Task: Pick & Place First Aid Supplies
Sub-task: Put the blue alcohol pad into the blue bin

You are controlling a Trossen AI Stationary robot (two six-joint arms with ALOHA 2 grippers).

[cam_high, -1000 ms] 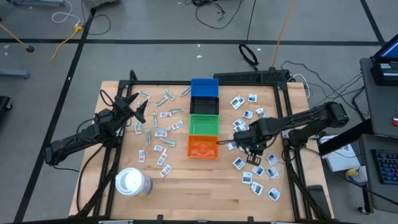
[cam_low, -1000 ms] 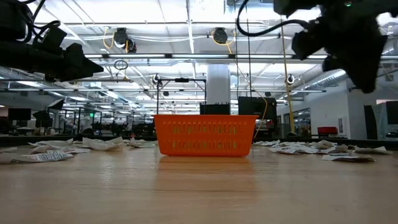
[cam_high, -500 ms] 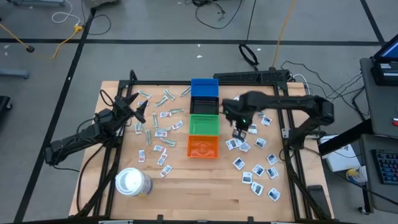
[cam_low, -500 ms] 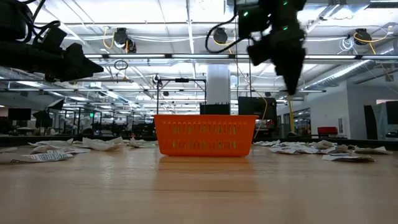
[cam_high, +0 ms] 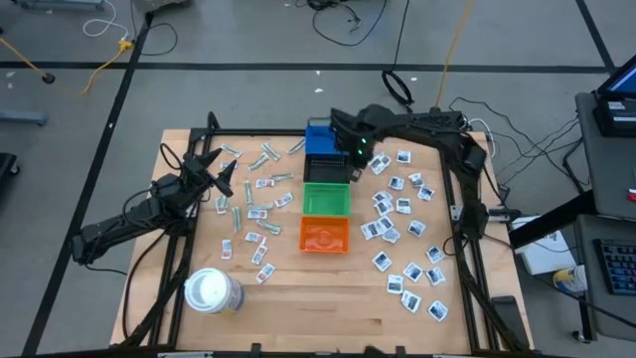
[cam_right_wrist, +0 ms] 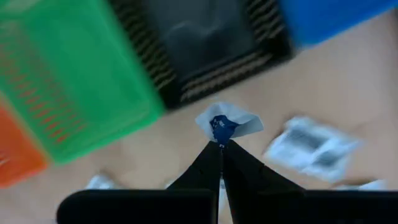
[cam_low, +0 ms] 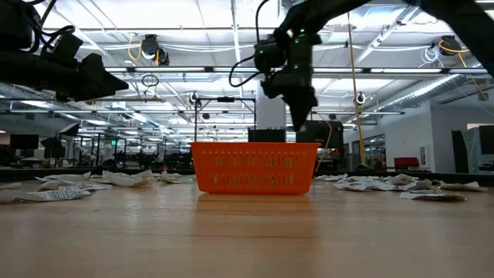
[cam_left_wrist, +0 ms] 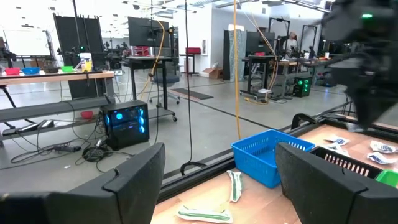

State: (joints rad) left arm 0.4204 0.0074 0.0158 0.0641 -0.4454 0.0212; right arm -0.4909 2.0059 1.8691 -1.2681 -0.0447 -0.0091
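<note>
while carrying: right gripper [cam_right_wrist: 221,144], fingers pinched together on a white-and-blue packet [cam_right_wrist: 226,123], over the table just beside the black bin [cam_high: 326,140]; next move likely release inside; left gripper [cam_high: 221,171] waits, fingers apart.

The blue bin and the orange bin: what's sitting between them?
In the high view, a black bin and then a green bin sit in a row between the blue bin and the orange bin.
</note>
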